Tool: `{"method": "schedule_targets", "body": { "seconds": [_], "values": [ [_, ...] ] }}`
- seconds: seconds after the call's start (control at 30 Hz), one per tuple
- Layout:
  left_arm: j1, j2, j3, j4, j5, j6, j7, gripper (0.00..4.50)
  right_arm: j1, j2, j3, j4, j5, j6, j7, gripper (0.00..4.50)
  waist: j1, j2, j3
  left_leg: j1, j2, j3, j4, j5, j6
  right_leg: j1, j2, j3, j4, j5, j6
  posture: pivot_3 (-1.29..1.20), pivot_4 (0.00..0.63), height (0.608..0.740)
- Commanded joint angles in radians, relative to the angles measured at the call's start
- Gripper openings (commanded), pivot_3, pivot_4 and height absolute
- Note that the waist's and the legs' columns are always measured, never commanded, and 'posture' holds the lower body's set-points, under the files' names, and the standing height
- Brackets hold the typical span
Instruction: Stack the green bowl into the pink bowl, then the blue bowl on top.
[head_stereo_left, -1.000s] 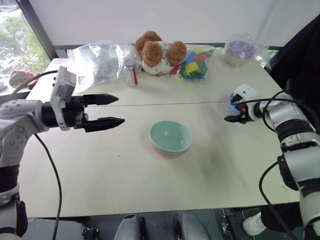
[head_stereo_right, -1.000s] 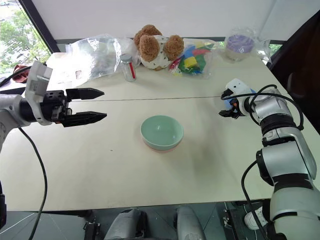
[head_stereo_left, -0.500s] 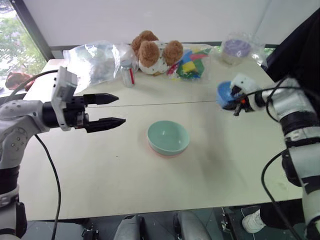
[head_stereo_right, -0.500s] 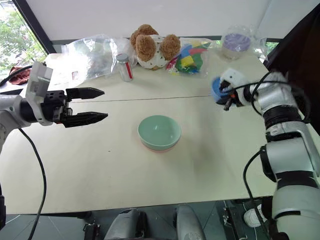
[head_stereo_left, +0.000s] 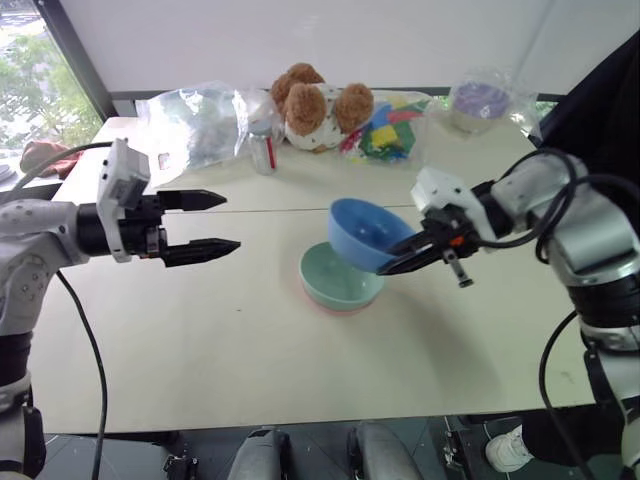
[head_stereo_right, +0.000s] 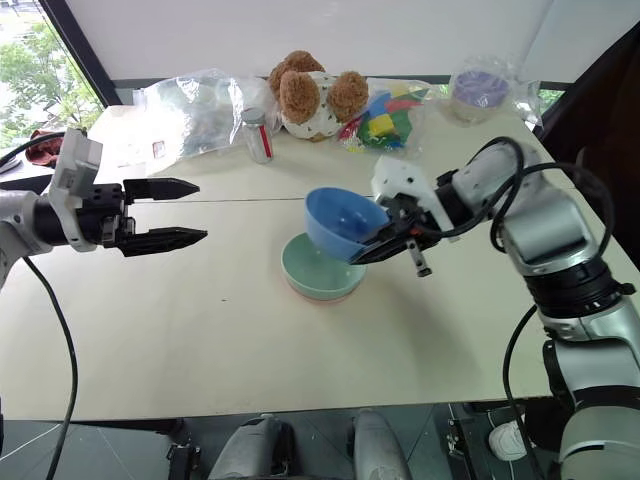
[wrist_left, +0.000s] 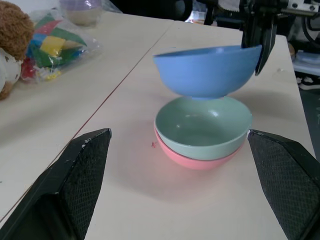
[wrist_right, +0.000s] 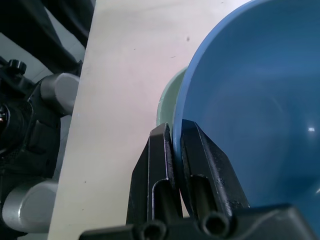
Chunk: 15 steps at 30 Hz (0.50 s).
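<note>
Three small plastic bowls sit near the middle of a pale bench. The green bowl is nested inside the pink bowl, of which just a thin salmon rim shows beneath it. The blue bowl hangs just above the pair, tilted, its underside close over the green bowl's far edge. The right pincer is clamped shut on the blue bowl's rim, one black finger inside the wall and one outside. The left pincer hovers well to the left of the bowls, level above the bench, its two fingers spread wide and holding nothing. Along the back of the bench lie a brown teddy bear, a clear plastic bag, a small bottle, a bag of coloured blocks and a wrapped purple-lidded container.
</note>
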Motion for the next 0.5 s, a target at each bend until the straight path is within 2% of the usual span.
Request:
{"method": "schedule_targets", "body": {
  "seconds": [0.03, 0.13, 0.17, 0.23, 0.3, 0.47, 0.5],
  "values": [
    [0.01, 0.015, 0.022, -0.035, 0.011, -0.011, 0.017, 4.5, -0.018, 0.026, 0.012, -0.016, -0.013, -0.032, -0.013, 0.05, -0.001, 0.0, 0.0, 0.0, 0.0, 0.0, 0.0, 0.0, 0.0, 0.0, 0.0, 0.0, 0.0, 0.0, 0.0, 0.0, 0.15, 0.74],
    [0.041, 0.03, 0.022, -0.053, 0.032, -0.025, 0.011, 4.5, -0.023, 0.037, 0.036, 0.001, -0.025, -0.055, -0.001, 0.05, 0.003, 0.0, 0.0, 0.0, 0.0, 0.0, 0.0, 0.0, 0.0, 0.0, 0.0, 0.0, 0.0, 0.0, 0.0, 0.0, 0.15, 0.74],
    [0.046, 0.03, 0.024, -0.058, 0.034, -0.029, 0.014, 4.5, -0.025, 0.042, 0.042, 0.004, -0.027, -0.059, 0.001, 0.35, 0.006, 0.0, 0.0, 0.0, 0.0, 0.001, 0.0, 0.0, 0.0, 0.0, 0.0, 0.0, 0.0, 0.0, 0.0, 0.0, 0.15, 0.74],
    [0.052, 0.026, 0.029, -0.067, 0.037, -0.031, 0.022, 4.5, -0.028, 0.047, 0.049, 0.0, -0.023, -0.055, 0.009, 1.05, 0.01, 0.0, 0.0, 0.0, 0.0, 0.001, 0.0, 0.0, 0.0, 0.0, 0.0, 0.0, 0.0, 0.0, 0.0, 0.0, 0.15, 0.74],
    [0.057, 0.026, 0.033, -0.077, 0.036, -0.028, 0.025, 4.5, -0.033, 0.048, 0.048, -0.009, -0.013, -0.037, 0.015, 1.95, 0.012, 0.0, 0.0, 0.0, 0.0, 0.001, 0.0, 0.0, 0.0, 0.0, 0.0, 0.0, 0.0, 0.0, 0.0, 0.0, 0.15, 0.74],
    [0.071, 0.037, 0.04, -0.1, 0.015, -0.007, 0.016, 4.5, -0.059, 0.026, -0.024, -0.03, 0.015, 0.003, -0.019, 4.48, 0.014, 0.0, 0.0, 0.0, 0.0, 0.001, 0.0, 0.0, 0.0, 0.0, 0.0, 0.0, 0.0, 0.0, 0.0, 0.0, 0.15, 0.74],
    [0.074, 0.038, 0.043, -0.104, 0.012, -0.006, 0.015, 4.5, -0.064, 0.015, -0.05, -0.039, 0.034, 0.032, -0.03, 4.48, 0.014, 0.0, 0.0, 0.0, 0.0, 0.001, 0.0, 0.0, 0.0, 0.0, 0.0, 0.0, 0.0, 0.0, 0.0, 0.0, 0.15, 0.74]
  ]
}}
